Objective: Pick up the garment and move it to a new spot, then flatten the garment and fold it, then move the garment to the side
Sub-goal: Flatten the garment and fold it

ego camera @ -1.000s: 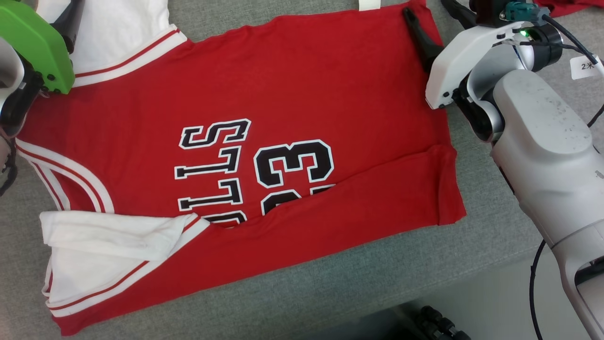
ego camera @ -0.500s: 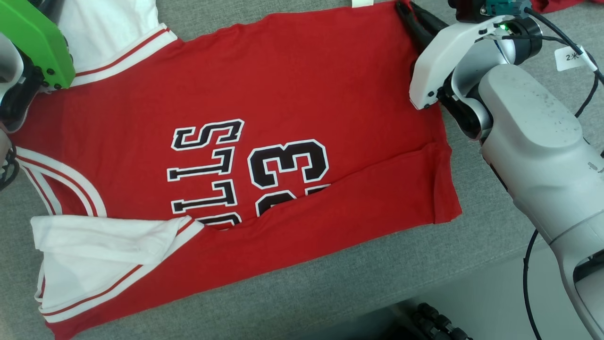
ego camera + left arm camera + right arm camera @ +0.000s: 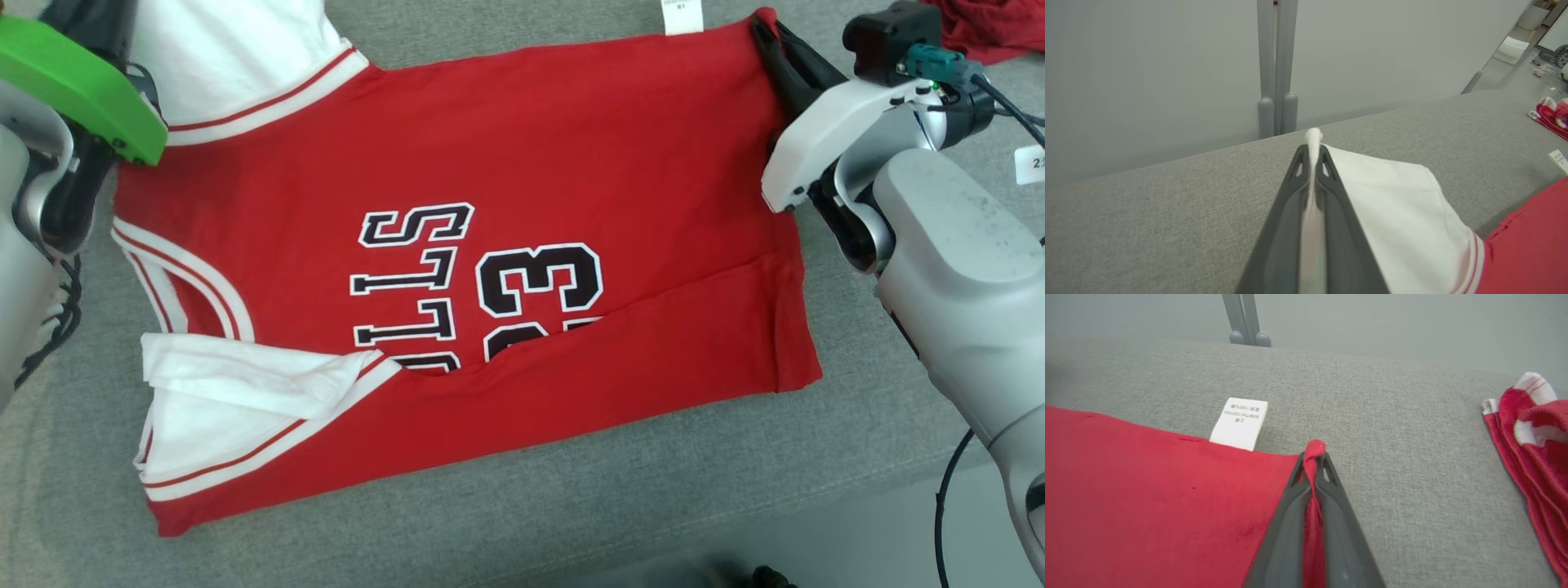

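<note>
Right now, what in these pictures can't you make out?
- Head view: the jersey, lower lettering covered by its folded-up flap.
- Right wrist view: the label, print too small to read.
- Right wrist view: second red-and-white cloth, cut off by the right edge.
- Head view: white sleeve, cut off by the top edge.

Jersey point(image 3: 571, 163) covers centre; tabletop point(image 3: 571, 506) bare nearside; bundle point(image 3: 1539, 457) right.

Grey fabric surface point(image 3: 506, 523); pale wall point(image 3: 1147, 61) behind; grey post point(image 3: 1276, 61), perhaps partition joint.
</note>
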